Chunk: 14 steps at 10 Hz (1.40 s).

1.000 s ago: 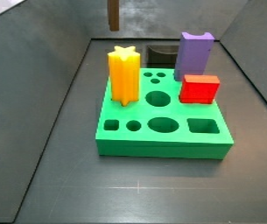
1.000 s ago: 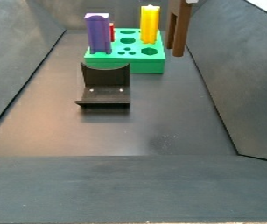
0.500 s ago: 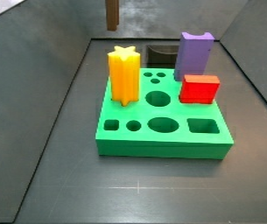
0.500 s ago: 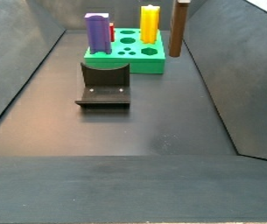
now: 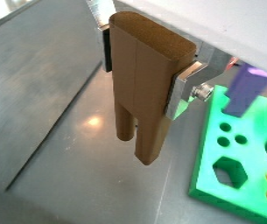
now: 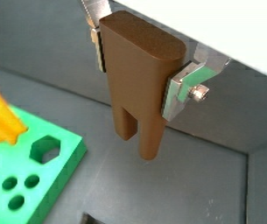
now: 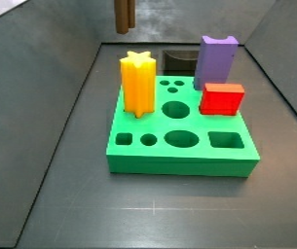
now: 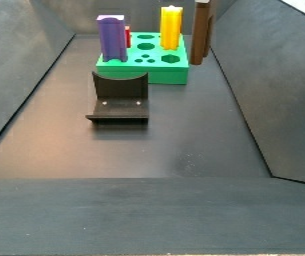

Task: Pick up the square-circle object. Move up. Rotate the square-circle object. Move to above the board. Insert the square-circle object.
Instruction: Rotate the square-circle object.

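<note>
The square-circle object [image 5: 147, 83] is a tall dark-brown block whose split end of two legs points down. My gripper [image 5: 145, 72] is shut on its upper part, one silver finger [image 5: 185, 89] pressed on each narrow side, as both wrist views show. The block [image 6: 139, 83] hangs in the air over the dark floor, beside the board [image 5: 243, 150] and not above it. In a side view the block [image 7: 125, 14] shows at the frame's top edge, behind the green board [image 7: 183, 156]. In a side view it [image 8: 202, 30] hangs by the board's [image 8: 144, 68] near right corner. The gripper itself is out of both side views.
On the board stand a yellow star peg [image 7: 137, 83], a purple notched block [image 7: 216, 58] and a red cube [image 7: 222, 98]. The dark fixture [image 8: 119, 97] sits on the floor beside the board. Sloped dark walls [image 8: 255, 80] enclose the floor.
The held block has stayed at the same height and the same distance from the board. Everything on the board has stayed put.
</note>
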Motion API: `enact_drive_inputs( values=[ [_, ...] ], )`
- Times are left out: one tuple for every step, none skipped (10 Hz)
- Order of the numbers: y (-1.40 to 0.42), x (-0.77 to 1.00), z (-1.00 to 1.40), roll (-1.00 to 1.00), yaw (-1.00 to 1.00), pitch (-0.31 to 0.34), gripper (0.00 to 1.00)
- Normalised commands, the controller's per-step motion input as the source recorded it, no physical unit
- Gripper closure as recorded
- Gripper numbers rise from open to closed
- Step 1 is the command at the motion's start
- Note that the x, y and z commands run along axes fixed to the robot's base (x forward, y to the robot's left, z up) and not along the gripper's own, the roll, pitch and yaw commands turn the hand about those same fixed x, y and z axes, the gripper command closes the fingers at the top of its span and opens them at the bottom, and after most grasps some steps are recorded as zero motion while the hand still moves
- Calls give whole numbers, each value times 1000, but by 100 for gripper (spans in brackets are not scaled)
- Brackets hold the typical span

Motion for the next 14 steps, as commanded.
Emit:
enact_drive_inputs(
  values=[
    [9,42,-10,-17,-1000,50,100],
    [0,0,0,-6,-1000,19,100],
    [0,0,1,-7,-1000,21,100],
    [1,0,1,-8,-1000,22,100],
    [2,0,1,-8,-1000,24,100],
    [3,1,2,-9,-1000,26,100],
    [4,2,3,-10,-1000,28,100],
    [4,3,4,-11,-1000,31,100],
    [5,3,4,-11,-1000,33,100],
    [6,4,5,-14,-1000,40,100],
    [6,4,5,-15,-1000,43,100],
    [6,5,6,-19,-1000,53,100],
    [7,5,6,-21,-1000,59,100],
    [7,6,7,-28,-1000,78,100]
  ],
)
